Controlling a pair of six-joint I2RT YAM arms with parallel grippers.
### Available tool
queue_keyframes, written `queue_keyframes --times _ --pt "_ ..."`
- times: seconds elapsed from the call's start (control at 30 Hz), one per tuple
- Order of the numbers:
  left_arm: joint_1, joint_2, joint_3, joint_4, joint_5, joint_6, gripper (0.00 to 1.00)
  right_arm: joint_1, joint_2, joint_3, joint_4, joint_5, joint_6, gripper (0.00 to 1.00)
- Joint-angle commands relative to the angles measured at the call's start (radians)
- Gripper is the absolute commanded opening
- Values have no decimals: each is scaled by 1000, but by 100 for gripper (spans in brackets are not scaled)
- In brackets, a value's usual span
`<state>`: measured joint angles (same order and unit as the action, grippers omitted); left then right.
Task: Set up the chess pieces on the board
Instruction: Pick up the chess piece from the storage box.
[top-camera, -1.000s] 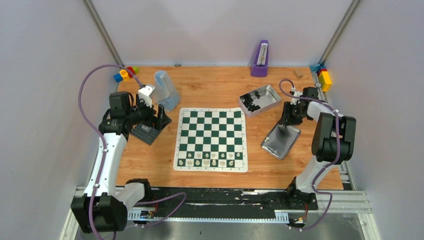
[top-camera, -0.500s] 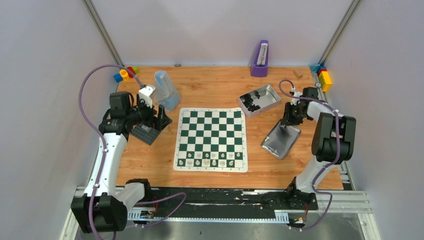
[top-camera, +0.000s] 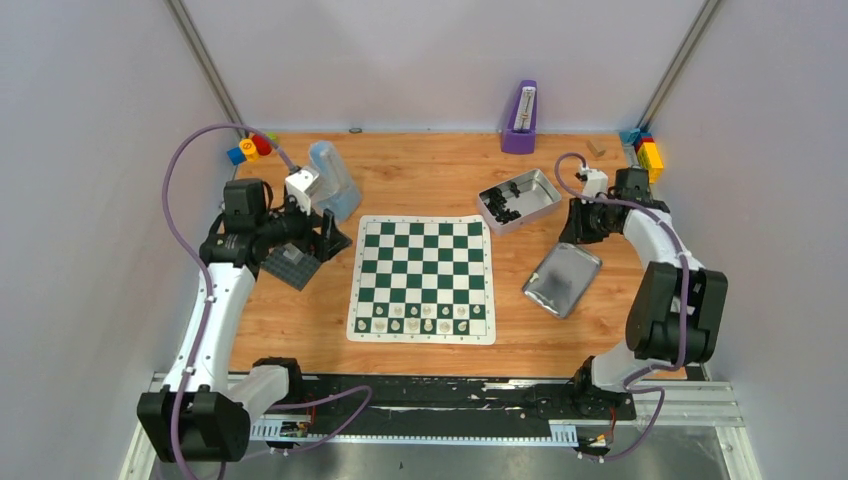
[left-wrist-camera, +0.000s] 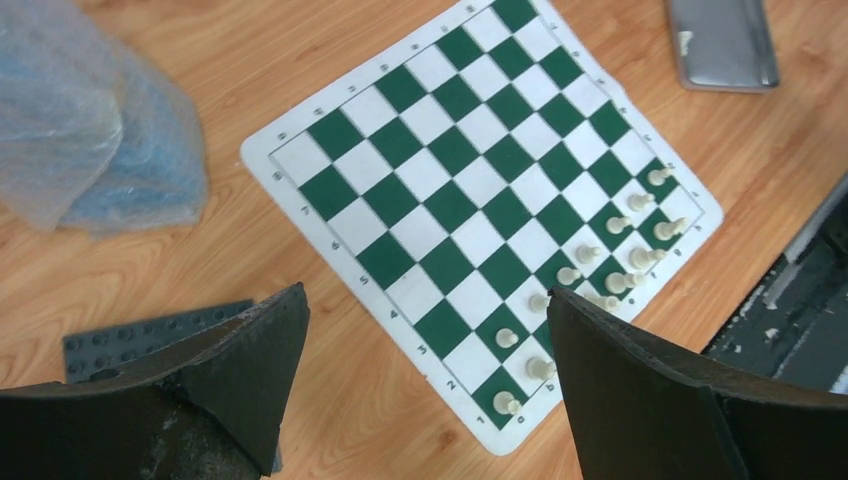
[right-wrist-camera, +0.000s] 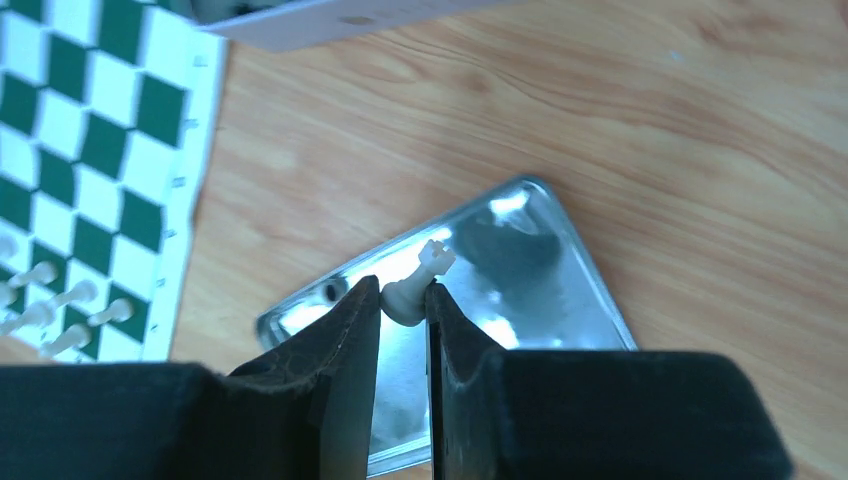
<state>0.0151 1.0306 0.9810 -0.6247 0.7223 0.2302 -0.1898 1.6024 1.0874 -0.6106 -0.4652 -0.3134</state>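
Right gripper (right-wrist-camera: 403, 300) has just come up off the silver tray (top-camera: 562, 280) with a white piece pinched.

A second ago it was down on the tray. Now it is raised and pulled back toward the table's far-right side, jaws clamped on one cream chess piece (right-wrist-camera: 425, 270). Its notched top pokes past the fingertips, so it's a rook. The other white pieces (top-camera: 420, 318) stand in the two rows at the near edge of the board (top-camera: 424, 262), except one still on the tray. Left gripper (left-wrist-camera: 425, 300) hangs spread wide and empty, off the board's left edge. The pick looks done; what's left is the carry to a free near-row square.
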Motion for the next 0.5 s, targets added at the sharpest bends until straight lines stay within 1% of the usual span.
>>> queue_keyframes --times 0.0,0.1,0.23,0.37,0.47 --pt "-60 29 66 0 129 9 95 89 -151 3 -87 -238 -149 9" --pt "-139 77 116 -30 159 19 94 218 -228 12 -100 -307 -182 9" --pt "-229 168 203 -66 220 18 93 404 -284 49 -77 -345 -202 9" --pt "-278 288 301 -95 301 -24 88 530 -257 136 -61 -389 -195 10" --pt "-303 374 383 -111 370 -92 84 612 -215 209 -59 -403 -189 9"
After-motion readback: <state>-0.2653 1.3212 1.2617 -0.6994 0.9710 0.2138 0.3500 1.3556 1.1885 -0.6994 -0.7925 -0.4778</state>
